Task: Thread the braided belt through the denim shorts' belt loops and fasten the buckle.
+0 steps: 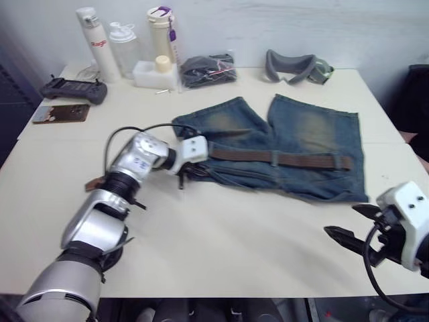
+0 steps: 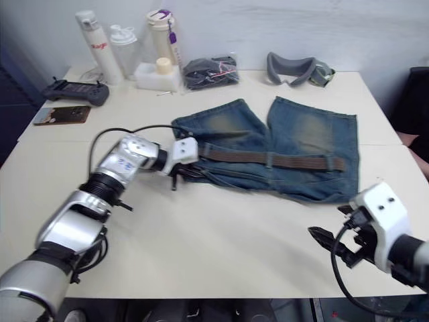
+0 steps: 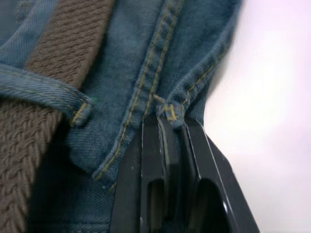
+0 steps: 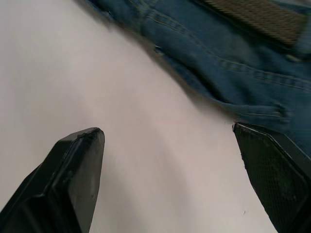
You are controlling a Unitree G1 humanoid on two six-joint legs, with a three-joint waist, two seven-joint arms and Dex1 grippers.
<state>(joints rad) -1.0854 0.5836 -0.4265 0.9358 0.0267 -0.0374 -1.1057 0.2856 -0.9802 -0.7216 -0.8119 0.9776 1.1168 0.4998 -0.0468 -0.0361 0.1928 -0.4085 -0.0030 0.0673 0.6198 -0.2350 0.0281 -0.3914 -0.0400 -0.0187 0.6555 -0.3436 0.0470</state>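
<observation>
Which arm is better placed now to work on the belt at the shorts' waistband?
Left, probably. The left gripper is shut on the waistband edge of the shorts, right beside the belt and a loop. The right gripper hangs open over bare table, away from the belt.

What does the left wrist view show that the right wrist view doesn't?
Left wrist view alone: the left gripper shut on a stitched edge of the faded blue denim shorts, and a blue denim belt loop crossing the dark-brown braided belt. Right wrist view alone: the right gripper open over bare table. Both: shorts, belt and table.
</observation>
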